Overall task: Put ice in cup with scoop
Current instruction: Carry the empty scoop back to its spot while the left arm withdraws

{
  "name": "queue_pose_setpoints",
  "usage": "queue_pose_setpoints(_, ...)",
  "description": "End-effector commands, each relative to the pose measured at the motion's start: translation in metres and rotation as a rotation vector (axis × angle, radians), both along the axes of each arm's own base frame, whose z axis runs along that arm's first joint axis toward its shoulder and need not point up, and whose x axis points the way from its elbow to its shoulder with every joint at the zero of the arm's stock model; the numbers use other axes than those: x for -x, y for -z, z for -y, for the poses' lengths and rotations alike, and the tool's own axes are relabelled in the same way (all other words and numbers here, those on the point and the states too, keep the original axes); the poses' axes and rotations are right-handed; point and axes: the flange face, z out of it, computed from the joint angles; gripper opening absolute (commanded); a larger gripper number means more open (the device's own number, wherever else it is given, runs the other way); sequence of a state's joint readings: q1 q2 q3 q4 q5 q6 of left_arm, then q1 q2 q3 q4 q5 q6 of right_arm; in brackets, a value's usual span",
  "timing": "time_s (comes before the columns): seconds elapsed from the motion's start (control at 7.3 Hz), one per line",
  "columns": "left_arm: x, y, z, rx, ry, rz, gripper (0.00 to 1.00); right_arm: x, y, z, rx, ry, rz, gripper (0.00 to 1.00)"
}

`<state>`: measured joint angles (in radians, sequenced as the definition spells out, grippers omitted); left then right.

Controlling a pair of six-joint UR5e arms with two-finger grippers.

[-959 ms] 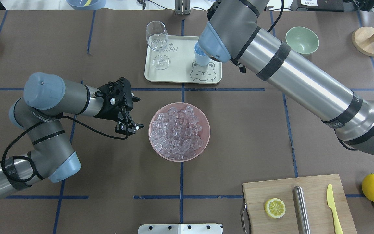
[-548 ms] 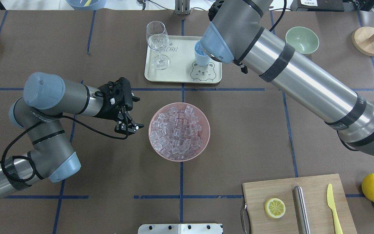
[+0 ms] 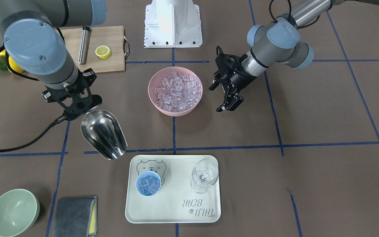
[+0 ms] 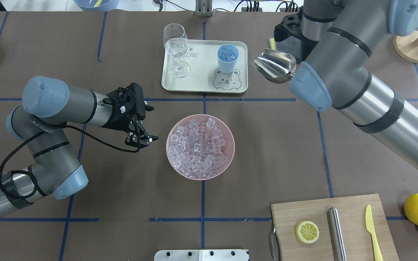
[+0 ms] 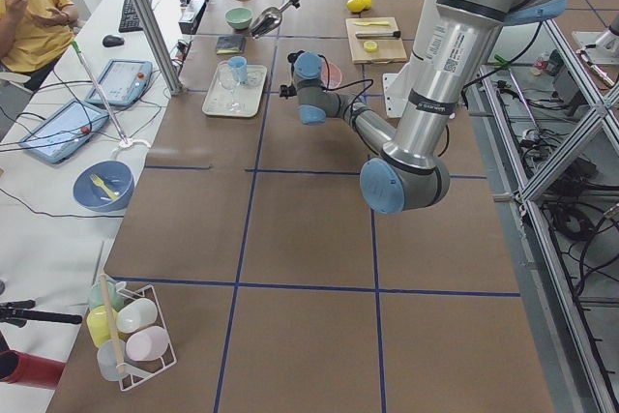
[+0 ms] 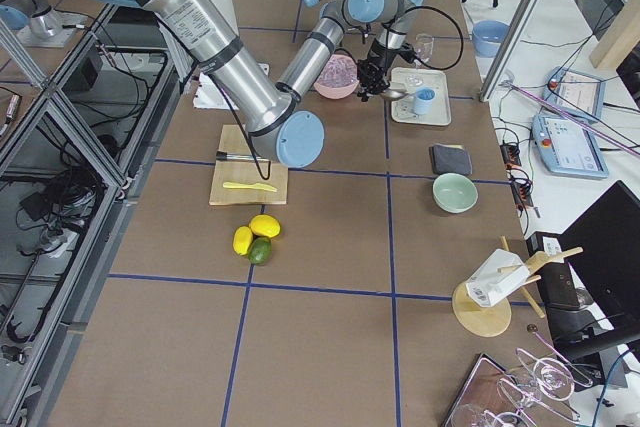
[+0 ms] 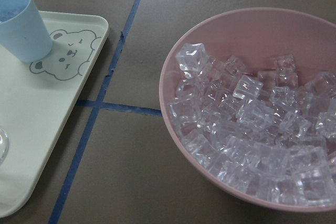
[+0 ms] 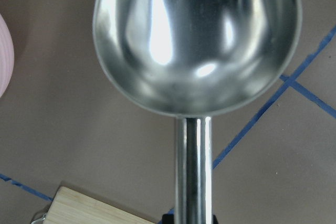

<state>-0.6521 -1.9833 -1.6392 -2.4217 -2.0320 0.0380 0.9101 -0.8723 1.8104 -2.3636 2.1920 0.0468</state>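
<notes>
Some ice (image 4: 228, 53) sits in the cup (image 4: 226, 66) on the tray (image 4: 201, 81). The empty scoop (image 3: 103, 133) hangs over the tabletop (image 4: 267, 145) beside the tray, its handle clenched in the right tool (image 3: 79, 107). The left tool (image 4: 142, 138), fingers spread and holding nothing, hovers beside the pink bowl (image 4: 231, 145).

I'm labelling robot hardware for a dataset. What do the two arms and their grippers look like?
Both arms, left arm and right arm, are silver-grey tubes with pale blue joint caps and black strap bands. The left gripper and right gripper are black, two-fingered. A black cable runs from each.
</notes>
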Motion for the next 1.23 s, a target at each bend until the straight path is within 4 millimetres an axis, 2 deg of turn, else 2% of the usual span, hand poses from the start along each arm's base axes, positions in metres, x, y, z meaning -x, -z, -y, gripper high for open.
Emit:
queue_pose_setpoints(0.0,0.023,-0.004,0.015,0.016,-0.008,-0.003,1.00,-0.036,-0.054,-0.044,0.036,-0.210,0.030,0.00)
queue_pose_setpoints(0.14,0.033,-0.007,0.023,0.021,0.000,0.000,1.00,-0.039,-0.078,-0.049,0.043,-0.293,0.061,0.00)
queue_pose_setpoints(0.27,0.045,-0.021,0.028,0.034,0.018,0.015,1.00,-0.045,-0.106,-0.059,0.099,-0.392,0.061,0.00)
queue_pose_setpoints(0.41,0.055,-0.024,0.037,0.038,0.040,0.021,1.00,-0.045,-0.129,-0.071,0.127,-0.485,0.082,0.00)
queue_pose_setpoints(0.55,0.065,-0.025,0.044,0.053,0.045,0.034,1.00,-0.041,-0.158,-0.089,0.147,-0.566,0.088,0.00)
queue_pose_setpoints(0.69,0.083,-0.036,0.061,0.132,0.028,0.080,1.00,-0.031,-0.180,-0.105,0.159,-0.649,0.122,0.00)
queue_pose_setpoints(0.82,0.097,-0.041,0.073,0.187,0.028,0.109,1.00,-0.027,-0.192,-0.116,0.187,-0.684,0.149,0.00)
queue_pose_setpoints(0.96,0.112,-0.043,0.083,0.196,0.056,0.112,1.00,-0.026,-0.212,-0.134,0.199,-0.661,0.135,0.00)
queue_pose_setpoints(1.1,0.132,-0.064,0.092,0.223,0.101,0.133,1.00,-0.027,-0.226,-0.145,0.213,-0.640,0.123,0.00)
